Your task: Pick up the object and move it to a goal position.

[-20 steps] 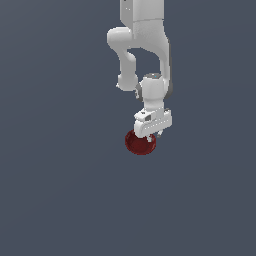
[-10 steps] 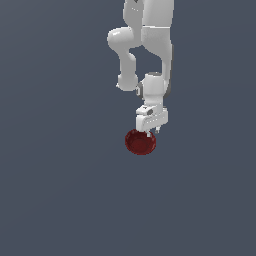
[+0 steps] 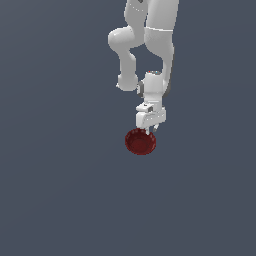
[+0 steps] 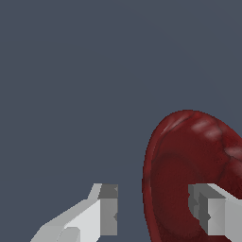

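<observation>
The object, a small glossy dark red bowl [image 3: 140, 142], lies on the plain grey floor [image 3: 60, 190] just under the white hand. In the wrist view the bowl [image 4: 198, 151] fills the space near one finger. My gripper [image 3: 149, 129] hangs over the bowl's edge on the exterior view's right and points down. In the wrist view the gripper [image 4: 151, 212] is open. Its jaws stand wide apart, with the bowl's rim between them. One finger [image 4: 208, 212] is over the bowl's inside and the other finger [image 4: 108, 212] is outside it. Neither finger visibly touches the rim.
The white arm [image 3: 160, 45] comes down from the top of the exterior view. Only the flat grey floor surrounds the bowl.
The hand has turned about its own axis and looks narrower now. It covers less of the bowl than one second ago. The bowl has stayed in place.
</observation>
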`<state>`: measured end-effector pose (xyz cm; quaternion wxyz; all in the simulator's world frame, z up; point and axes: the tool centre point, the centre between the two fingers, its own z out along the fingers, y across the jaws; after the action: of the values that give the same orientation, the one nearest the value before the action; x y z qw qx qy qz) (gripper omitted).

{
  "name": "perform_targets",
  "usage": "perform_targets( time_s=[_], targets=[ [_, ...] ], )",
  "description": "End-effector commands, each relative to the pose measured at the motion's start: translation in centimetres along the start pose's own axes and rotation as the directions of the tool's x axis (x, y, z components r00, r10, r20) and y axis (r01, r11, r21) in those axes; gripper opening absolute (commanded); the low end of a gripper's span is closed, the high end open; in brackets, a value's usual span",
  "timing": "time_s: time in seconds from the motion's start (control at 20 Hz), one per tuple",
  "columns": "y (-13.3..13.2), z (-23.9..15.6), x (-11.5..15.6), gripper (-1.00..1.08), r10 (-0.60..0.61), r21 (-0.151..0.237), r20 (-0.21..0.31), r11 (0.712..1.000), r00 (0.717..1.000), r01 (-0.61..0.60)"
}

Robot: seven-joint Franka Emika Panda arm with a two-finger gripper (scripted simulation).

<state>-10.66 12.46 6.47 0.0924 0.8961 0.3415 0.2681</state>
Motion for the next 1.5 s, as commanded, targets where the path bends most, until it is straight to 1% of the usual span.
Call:
perform_targets(
  time_s=[0.0,0.25,0.65,0.9,0.95,1.45],
  targets=[
    [0.0,0.0,-0.1,0.28,-0.004,-0.004,0.000,1.000,1.000,0.004],
    [0.0,0.3,-0.1,0.28,-0.002,-0.002,0.000,1.000,1.000,0.002],
    [0.0,2.5,-0.2,0.28,-0.003,-0.004,0.000,1.000,1.000,0.003],
    [0.0,2.9,-0.1,0.28,-0.004,-0.004,0.000,1.000,1.000,0.004],
    [0.0,2.9,-0.1,-1.00,-0.004,-0.004,0.000,1.000,1.000,0.004],
    [0.1,2.9,-0.1,-1.00,-0.004,-0.005,0.000,1.000,1.000,0.004]
  ],
)
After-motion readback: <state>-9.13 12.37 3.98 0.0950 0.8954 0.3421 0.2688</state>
